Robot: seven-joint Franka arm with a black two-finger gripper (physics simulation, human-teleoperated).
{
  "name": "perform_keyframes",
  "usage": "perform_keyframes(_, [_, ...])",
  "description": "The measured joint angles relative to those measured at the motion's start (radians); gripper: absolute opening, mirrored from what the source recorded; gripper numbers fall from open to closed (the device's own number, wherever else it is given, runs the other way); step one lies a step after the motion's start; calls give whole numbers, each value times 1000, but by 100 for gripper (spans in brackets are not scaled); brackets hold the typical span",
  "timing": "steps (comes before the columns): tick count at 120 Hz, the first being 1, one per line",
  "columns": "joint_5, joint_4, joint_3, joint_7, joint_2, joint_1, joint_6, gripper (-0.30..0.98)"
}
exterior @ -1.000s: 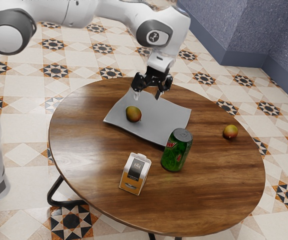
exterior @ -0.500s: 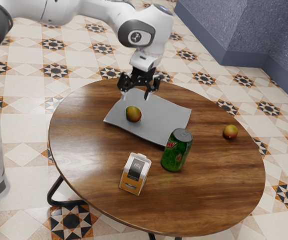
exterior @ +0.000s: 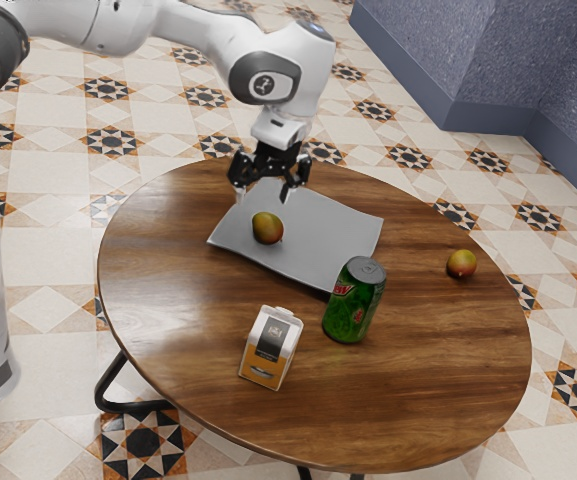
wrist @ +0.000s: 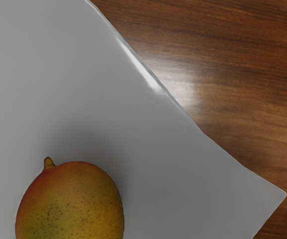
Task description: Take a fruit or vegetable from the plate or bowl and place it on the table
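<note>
We see grained wood on the table (exterior: 418, 400), glossy enough to throw back a pale shine. Our plate (exterior: 333, 235) looks smooth, with a bright glint along its edge. The mango (wrist: 71, 204) has smooth, finely speckled skin, the can (exterior: 355, 305) looks like shiny metal, and the carton (exterior: 271, 347) like paper card.

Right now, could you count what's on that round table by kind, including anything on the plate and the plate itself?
Fruits: 2 (the mango on the plate, the round fruit off it)
Drink can: 1
Carton: 1
Plate: 1
Total: 5
</note>
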Motion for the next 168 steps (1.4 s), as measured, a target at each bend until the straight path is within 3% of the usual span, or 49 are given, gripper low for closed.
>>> perform_keyframes(52, [7, 7, 0, -5, 83, 0, 129, 69])
perform_keyframes(149, [5, -39, 16, -19, 114, 6, 150, 68])
perform_keyframes(168, [2, -42, 16, -28, 110, 12, 167, 39])
